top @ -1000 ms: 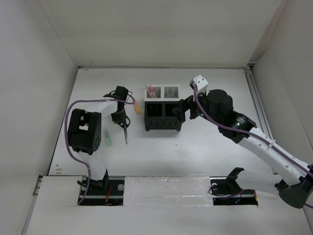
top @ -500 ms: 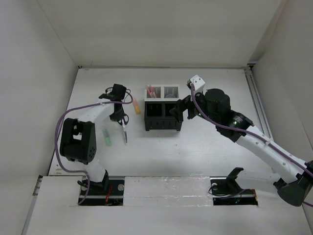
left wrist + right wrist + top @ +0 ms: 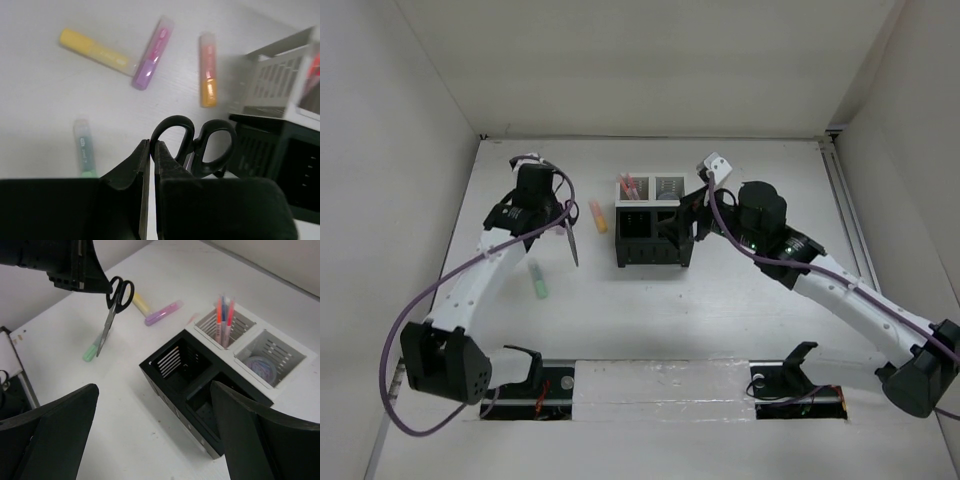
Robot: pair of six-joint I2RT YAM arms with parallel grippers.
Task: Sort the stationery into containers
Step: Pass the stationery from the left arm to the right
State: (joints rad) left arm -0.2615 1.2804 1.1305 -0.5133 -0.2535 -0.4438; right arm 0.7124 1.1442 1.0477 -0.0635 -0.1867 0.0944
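Observation:
My left gripper (image 3: 151, 145) is shut on one handle loop of the black-handled scissors (image 3: 192, 146). They hang blade-down above the table (image 3: 572, 245), left of the containers (image 3: 653, 235). Yellow (image 3: 97, 51), purple (image 3: 153, 52), orange (image 3: 208, 70) and green (image 3: 85, 152) highlighters lie on the table below. My right gripper (image 3: 155, 430) stands open above the two black compartments (image 3: 180, 360), holding nothing. One white compartment holds thin pens (image 3: 222, 320); the other holds a small round grey item (image 3: 261, 366).
White walls close in the table (image 3: 740, 300) at the back and both sides. The left arm's link (image 3: 480, 275) runs diagonally over the table's left part. A rail (image 3: 845, 205) runs along the right edge.
The left gripper has risen with the scissors, lifting them off the table, and its arm has stretched out. The right gripper has edged left over the organiser.

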